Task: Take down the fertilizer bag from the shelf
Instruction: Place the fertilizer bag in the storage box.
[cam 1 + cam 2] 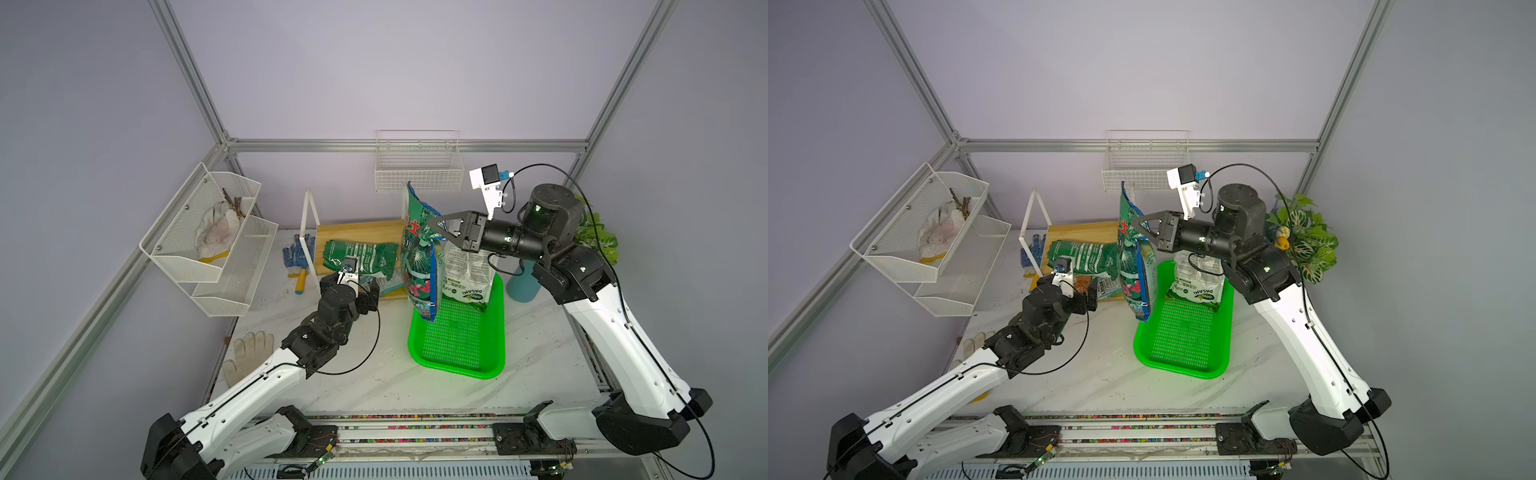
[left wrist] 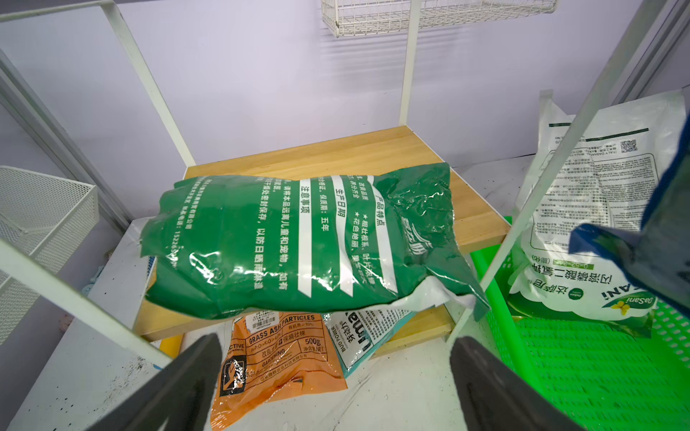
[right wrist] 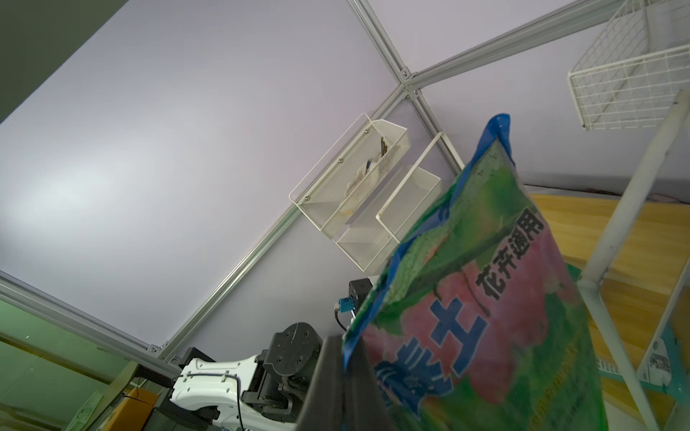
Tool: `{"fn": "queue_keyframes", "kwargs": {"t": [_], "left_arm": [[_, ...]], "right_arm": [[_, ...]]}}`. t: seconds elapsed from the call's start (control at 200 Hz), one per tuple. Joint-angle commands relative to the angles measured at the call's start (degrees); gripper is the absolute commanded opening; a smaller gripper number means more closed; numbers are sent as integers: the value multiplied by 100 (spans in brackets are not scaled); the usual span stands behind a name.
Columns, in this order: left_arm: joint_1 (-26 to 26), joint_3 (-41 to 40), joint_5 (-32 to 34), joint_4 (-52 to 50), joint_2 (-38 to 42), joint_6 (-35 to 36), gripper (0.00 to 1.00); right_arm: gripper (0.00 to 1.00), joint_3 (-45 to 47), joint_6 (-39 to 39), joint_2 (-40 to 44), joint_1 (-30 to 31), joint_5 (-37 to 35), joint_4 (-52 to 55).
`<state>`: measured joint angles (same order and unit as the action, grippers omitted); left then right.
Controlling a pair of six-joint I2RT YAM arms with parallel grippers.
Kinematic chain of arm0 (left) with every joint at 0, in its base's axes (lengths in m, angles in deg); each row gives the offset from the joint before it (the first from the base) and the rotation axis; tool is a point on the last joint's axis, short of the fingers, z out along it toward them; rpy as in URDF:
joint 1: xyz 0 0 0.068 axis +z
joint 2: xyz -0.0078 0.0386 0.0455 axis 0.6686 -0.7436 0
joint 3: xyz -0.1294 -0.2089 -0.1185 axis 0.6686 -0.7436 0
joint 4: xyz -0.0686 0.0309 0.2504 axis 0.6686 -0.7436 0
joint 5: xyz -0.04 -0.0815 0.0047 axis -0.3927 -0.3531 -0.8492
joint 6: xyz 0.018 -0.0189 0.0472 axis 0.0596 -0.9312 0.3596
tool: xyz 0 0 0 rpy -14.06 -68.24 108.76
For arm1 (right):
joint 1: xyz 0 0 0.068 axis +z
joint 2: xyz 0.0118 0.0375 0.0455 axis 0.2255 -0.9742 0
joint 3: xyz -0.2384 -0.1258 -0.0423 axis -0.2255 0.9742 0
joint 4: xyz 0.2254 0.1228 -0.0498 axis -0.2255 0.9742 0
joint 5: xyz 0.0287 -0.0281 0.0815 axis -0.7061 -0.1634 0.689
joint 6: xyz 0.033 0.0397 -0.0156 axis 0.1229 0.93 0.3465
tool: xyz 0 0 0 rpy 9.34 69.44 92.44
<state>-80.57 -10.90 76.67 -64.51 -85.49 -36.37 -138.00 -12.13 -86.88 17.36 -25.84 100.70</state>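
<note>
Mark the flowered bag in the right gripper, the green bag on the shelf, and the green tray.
flowered bag (image 1: 420,266), top view, its printed front
green bag (image 2: 283,242), left wrist view, its middle
green tray (image 1: 457,370), top view, near rim

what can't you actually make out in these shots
- Lower shelf board: mostly hidden under the dark green bag, left wrist view.
- Right pincer tips: hidden by the flowered bag, right wrist view.
- Orange bag: hidden in both top views by the left arm.
</note>
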Motion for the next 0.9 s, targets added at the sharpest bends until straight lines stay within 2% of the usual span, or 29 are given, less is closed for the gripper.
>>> {"fn": "queue_keyframes", "kwargs": {"t": [0.0, 0.12, 0.275, 0.425, 0.71, 0.895], "left_arm": [[29, 32, -293, 128, 7, 108, 100], [27, 161, -693, 90, 25, 9, 100], [29, 361, -1579, 7, 5, -237, 100], [24, 560, -2257, -283, -160, -378, 100], [20, 341, -2510, -600, -184, -928, 100], [20, 214, -2458, -640, -77, -991, 100]], "right_arm": [[0, 39, -517, 480, 8, -296, -235], [0, 425, -787, 770, -6, -594, -75], [0, 937, -1158, 1028, -28, -1094, 128], [0, 1345, -1413, 1061, -117, -1101, 185], [0, 2024, -1963, 886, -429, -922, 177], [0, 2409, -2299, 752, -789, -940, 154]]}}
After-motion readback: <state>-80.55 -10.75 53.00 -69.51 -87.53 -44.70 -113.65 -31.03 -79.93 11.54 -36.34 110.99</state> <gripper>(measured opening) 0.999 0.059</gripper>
